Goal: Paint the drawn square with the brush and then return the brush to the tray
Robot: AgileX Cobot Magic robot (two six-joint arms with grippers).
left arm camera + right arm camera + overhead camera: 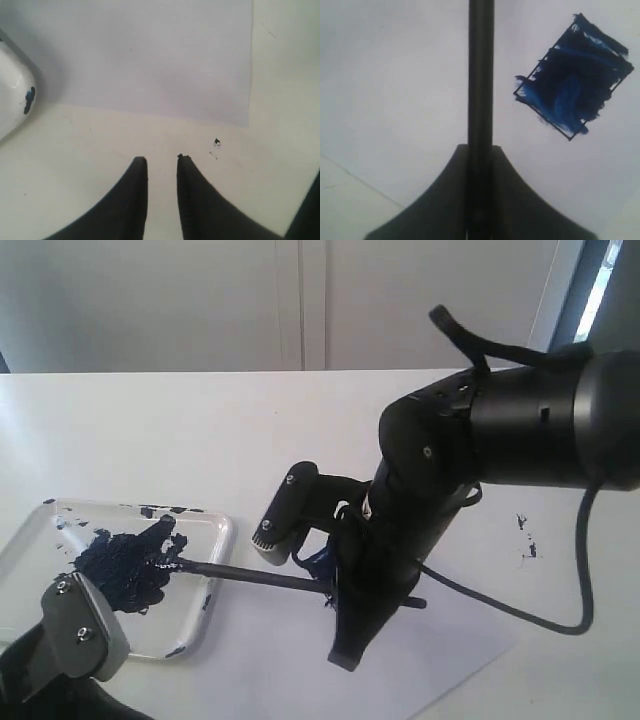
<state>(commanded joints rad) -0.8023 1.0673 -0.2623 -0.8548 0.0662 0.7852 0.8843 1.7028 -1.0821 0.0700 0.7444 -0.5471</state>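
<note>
Two grippers showed. On the left, the tray (pixel 165 625) lay on the white table (pixel 150 430), and the left gripper (pixel 161 159) hung nearby, fingers slightly apart, holding nothing. The tip of the brush (pixel 250 576) reached into the tray. The right gripper (pixel 481 148) squeezed the brush, near the blue-filled drawn square (pixel 572 75).

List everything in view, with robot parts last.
table: one, white, under everything
tray: one, white, table's left
paint blob: one, blue-black, in the tray
paper sheet: one, white, on the table
drawn square: one, smeared blue, on the paper sheet
brush: one, black, tip at the paint blob
paint specks: few, dark, table's right
cable: one, black, looping at right
left gripper: black, slightly open, empty
right gripper: black, shut on the brush
</note>
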